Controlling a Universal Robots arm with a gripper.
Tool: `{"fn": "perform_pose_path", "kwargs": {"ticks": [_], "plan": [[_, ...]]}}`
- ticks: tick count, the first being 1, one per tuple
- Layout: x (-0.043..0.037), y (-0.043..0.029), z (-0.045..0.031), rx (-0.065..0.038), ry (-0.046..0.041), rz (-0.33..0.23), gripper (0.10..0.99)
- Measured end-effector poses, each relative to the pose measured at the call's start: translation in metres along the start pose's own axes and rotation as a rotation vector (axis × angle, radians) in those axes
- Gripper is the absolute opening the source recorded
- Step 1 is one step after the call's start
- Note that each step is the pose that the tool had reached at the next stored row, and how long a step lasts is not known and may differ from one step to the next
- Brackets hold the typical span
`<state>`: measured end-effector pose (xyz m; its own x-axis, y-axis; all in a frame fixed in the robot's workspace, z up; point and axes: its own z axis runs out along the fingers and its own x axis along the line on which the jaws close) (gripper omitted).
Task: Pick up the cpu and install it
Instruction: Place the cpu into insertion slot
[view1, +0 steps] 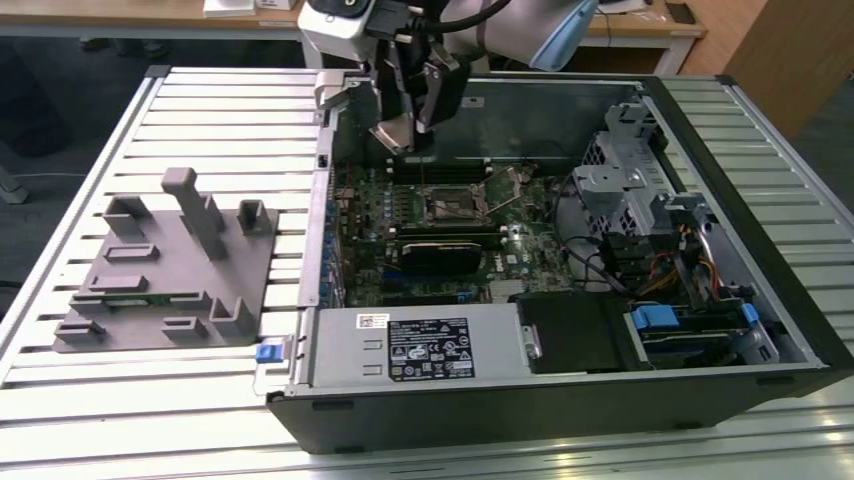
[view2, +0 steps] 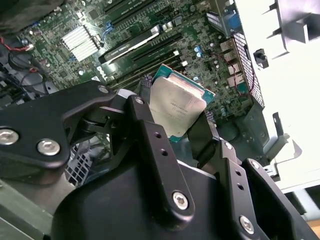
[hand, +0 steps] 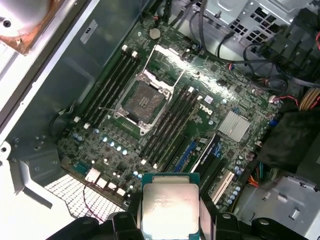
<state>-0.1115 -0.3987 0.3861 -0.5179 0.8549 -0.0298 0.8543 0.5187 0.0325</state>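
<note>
Cpu: You had the cpu (hand: 169, 210) gripped by two opposite edges. Its pale metal top faced the cameras in both wrist views, with a green rim showing around it.
Cpu place: It hung in the air, off the socket (hand: 142, 100) and touching nothing on the board (hand: 200, 130). In the exterior view it sat higher than the socket and a little toward the exterior view's left of it. You could not tell how far beyond the socket it was.
Gripper: Your gripper (view1: 404, 130) was held wide open by the cpu, with its black fingers (view2: 150, 130) pressed against either side of the chip.
Socket: Its dark square bed lay uncovered. In the first wrist view its metal frame (hand: 166, 62) stood swung open on the side away from the cpu.
Slots: Long dark slots (hand: 112, 85) ran along both sides of the socket.
Block: A black block (view1: 450, 252) lay on the board just beside the socket, on the side nearer the exterior camera.
Case: The open case (view1: 787, 300) walled the socket in on all sides.
Fixture: A grey fixture (view1: 167, 265) stood outside the case, well apart from the socket toward the exterior view's left.
Table: A slatted table (view1: 80, 150) carried both the case and the fixture.
</note>
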Motion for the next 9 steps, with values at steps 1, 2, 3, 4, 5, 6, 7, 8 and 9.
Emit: {"fn": "perform_pose_path", "kwargs": {"ticks": [1,2,3,4,5,6,7,8,9], "plan": [[0.0000,0.0000,0.0000,0.000,-0.0003,0.009,0.541],[0.0000,0.0000,0.0001,0.001,-0.0006,0.019,0.541],[0.0000,0.0000,0.0001,0.001,-0.0009,0.028,0.541],[0.0000,0.0000,0.0002,0.001,-0.0012,0.037,0.541],[0.0000,0.0000,0.0002,0.001,-0.0015,0.046,0.541],[0.0000,0.0001,0.0002,0.002,-0.0019,0.056,0.541],[0.0001,0.0001,0.0003,0.002,-0.0022,0.067,0.541],[0.0001,0.0001,0.0003,0.002,-0.0027,0.079,0.541],[0.0001,0.0002,0.0004,0.003,-0.0031,0.091,0.541]]}}
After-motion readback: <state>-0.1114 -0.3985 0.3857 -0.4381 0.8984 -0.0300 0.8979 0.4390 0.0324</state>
